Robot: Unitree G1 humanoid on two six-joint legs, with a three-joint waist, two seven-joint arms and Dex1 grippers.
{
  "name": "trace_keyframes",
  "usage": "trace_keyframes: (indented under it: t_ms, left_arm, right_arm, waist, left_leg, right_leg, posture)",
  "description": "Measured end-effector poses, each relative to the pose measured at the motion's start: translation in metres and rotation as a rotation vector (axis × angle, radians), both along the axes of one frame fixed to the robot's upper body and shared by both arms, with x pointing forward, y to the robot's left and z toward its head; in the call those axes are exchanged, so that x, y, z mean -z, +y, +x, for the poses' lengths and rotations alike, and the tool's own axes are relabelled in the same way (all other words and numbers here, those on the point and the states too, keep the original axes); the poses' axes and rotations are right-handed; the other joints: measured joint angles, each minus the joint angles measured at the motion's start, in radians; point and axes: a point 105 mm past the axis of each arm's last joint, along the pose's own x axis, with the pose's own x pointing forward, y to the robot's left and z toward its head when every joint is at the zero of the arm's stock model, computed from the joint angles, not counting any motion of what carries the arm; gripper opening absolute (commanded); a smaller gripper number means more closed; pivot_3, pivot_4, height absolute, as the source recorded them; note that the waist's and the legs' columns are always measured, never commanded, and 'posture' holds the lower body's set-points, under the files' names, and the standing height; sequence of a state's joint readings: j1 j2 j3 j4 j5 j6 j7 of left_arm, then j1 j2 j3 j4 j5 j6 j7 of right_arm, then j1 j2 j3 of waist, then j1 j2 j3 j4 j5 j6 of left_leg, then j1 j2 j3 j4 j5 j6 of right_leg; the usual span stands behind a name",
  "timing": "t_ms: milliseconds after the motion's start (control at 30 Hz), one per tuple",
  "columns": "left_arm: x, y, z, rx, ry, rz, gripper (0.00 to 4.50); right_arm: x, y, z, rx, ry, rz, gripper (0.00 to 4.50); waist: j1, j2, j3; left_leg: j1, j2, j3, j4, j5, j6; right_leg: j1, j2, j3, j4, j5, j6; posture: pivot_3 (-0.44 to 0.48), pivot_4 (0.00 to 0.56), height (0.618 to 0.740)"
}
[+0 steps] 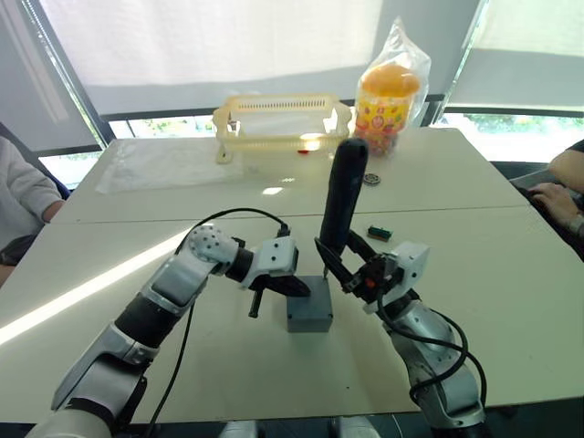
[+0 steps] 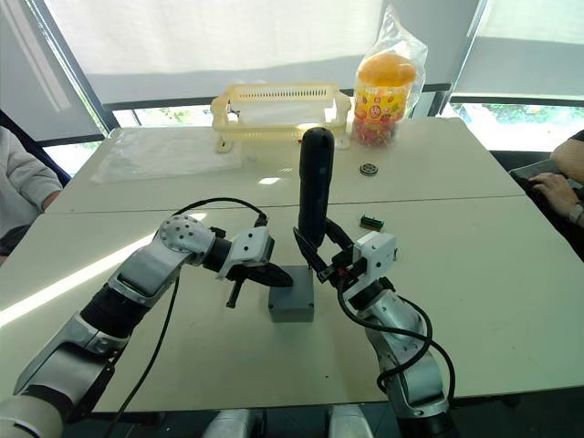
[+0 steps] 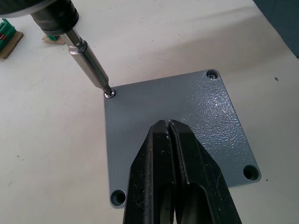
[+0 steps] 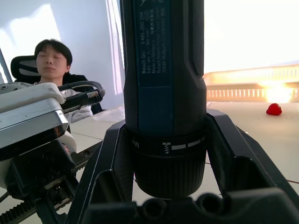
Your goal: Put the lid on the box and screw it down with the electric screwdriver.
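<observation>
Left arm: reaches in from your left, elbow bent, wrist turned down over the box.
Left gripper: fingers pressed together, tips resting on the lid near its middle.
Right arm: rises from your right of the box, forearm angled up and inward.
Right gripper: clamped around the electric screwdriver, holding it near upright, bit at a lid corner.

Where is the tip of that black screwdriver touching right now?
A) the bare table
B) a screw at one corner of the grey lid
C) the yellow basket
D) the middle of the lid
B: in the left wrist view the electric screwdriver has its bit on a screw at one corner of the lid.
</observation>
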State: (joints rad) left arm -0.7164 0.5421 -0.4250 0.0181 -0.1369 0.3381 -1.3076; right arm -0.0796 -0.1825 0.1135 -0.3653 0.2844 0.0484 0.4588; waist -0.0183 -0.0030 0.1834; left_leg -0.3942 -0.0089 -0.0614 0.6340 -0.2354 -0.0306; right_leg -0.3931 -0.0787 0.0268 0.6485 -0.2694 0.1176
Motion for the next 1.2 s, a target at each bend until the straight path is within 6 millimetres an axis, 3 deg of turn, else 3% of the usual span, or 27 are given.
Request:
trace_keyframes:
  t_ms: [1200]
  left_arm:
    - [0.005, 0.003, -0.001, 0.02, -0.032, 0.036, 0.0]
  right_arm:
    - [0.013, 0.0, -0.002, -0.036, -0.007, -0.064, 1.77]
  waist:
    - [0.001, -0.012, -0.016]
  left_leg:
    - [0.005, 0.001, -0.001, -0.004, 0.0, 0.0]
  right_leg:
    - [0.004, 0.0, -0.001, -0.001, -0.004, -0.007]
  posture:
    - [0.0, 0.15, 0.74]
